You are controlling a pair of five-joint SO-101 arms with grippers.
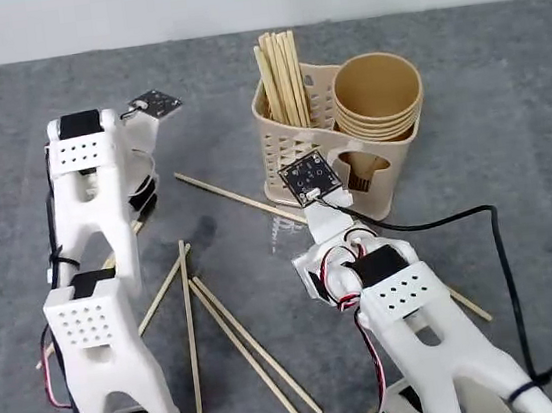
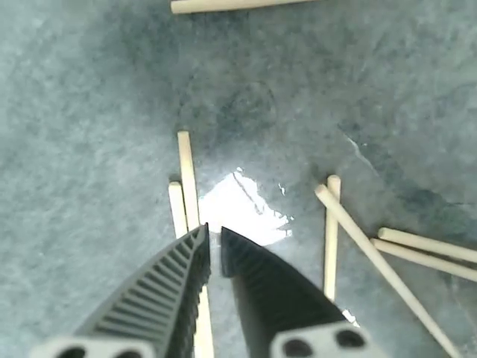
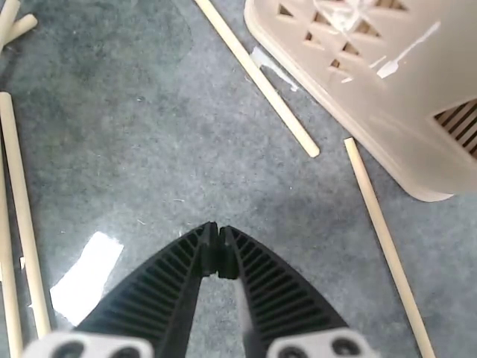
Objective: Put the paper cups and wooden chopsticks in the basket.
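From overhead, the beige slotted plastic basket (image 1: 285, 155) sits at one o'clock on the grey felt table (image 1: 519, 136). It already carries a nested stack of tan paper cups (image 1: 378, 93) on its three o'clock side and a bundle of pale wooden chopsticks (image 1: 281, 70) standing upright on its nine o'clock side. More sticks lie loose on the felt: one long stick (image 1: 238, 197) slants in at the basket's eight o'clock, a loose fan of sticks (image 1: 190, 328) spreads at six o'clock, and an end piece (image 1: 469, 302) pokes out at four o'clock beside the white right arm (image 1: 415, 315). The white left arm (image 1: 100, 289) stands at nine o'clock. On to the left wrist camera: the left gripper (image 2: 212, 240) hangs low over the felt with its jaws barely parted, just a thin slit. A pair of side-by-side sticks (image 2: 185, 175) runs under its tips, and whether it pinches either one I cannot tell. A pale shiny patch (image 2: 242, 205) lies just beyond the tips. Over to the right wrist camera: the right gripper (image 3: 218, 250) has its jaws pressed together, tips touching, nothing between them. It hovers above bare felt near the basket's wall, with a slanting stick (image 3: 257, 78) and a second stick (image 3: 384, 239) lying between it and the basket.
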